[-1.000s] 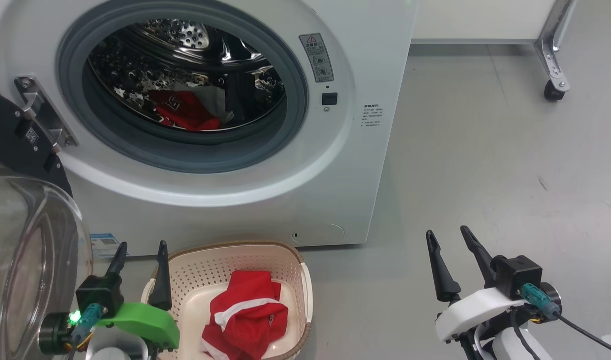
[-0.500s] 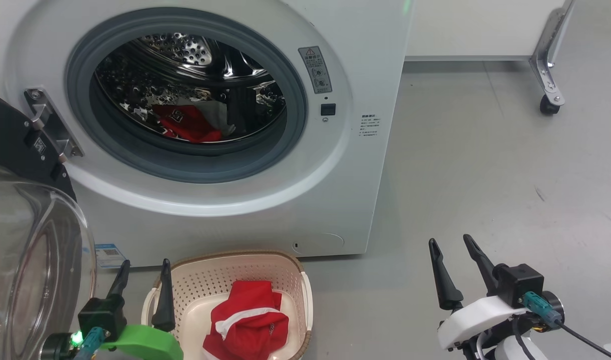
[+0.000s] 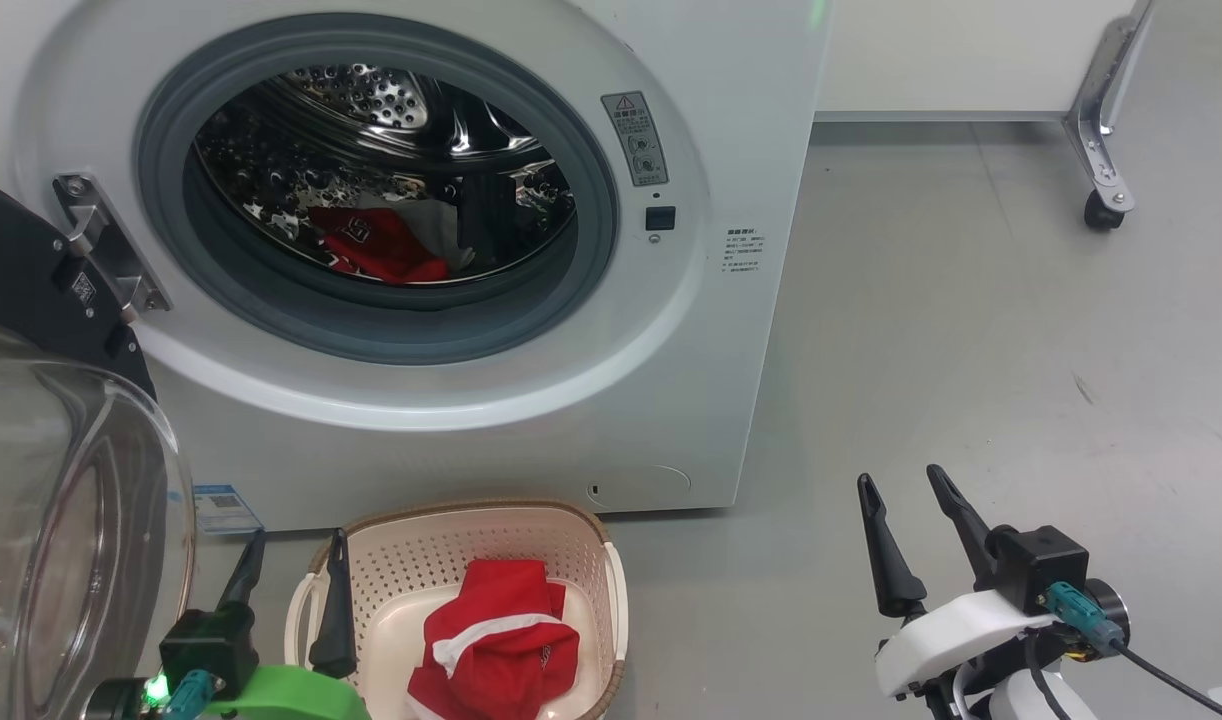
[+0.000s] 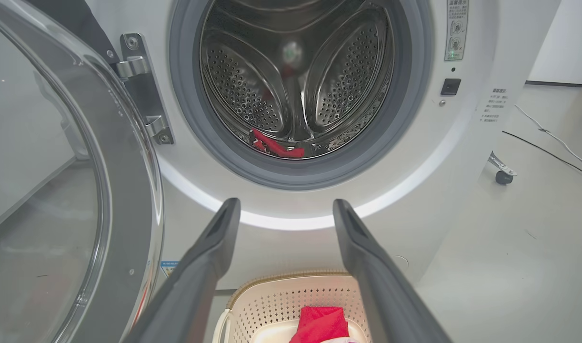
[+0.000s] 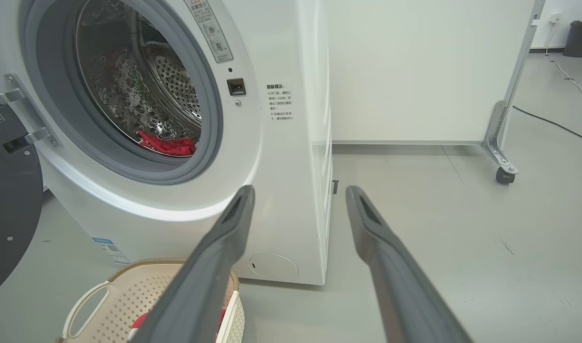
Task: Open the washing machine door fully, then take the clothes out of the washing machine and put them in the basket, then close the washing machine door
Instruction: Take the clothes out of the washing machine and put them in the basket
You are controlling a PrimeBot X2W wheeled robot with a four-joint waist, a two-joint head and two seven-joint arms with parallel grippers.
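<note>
While the washing machine door stands wide open at my left, both jaws are empty.
My left jaws stand parted at the left rim of the basket, which holds one red garment; more clothes lie low inside the washing machine; my right jaws, parted too, hover over the floor.

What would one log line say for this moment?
round black-rimmed glass door: open | perforated steel drum: red garment inside | cream plastic basket: red-and-white garment inside | left gripper: open | right gripper: open
</note>
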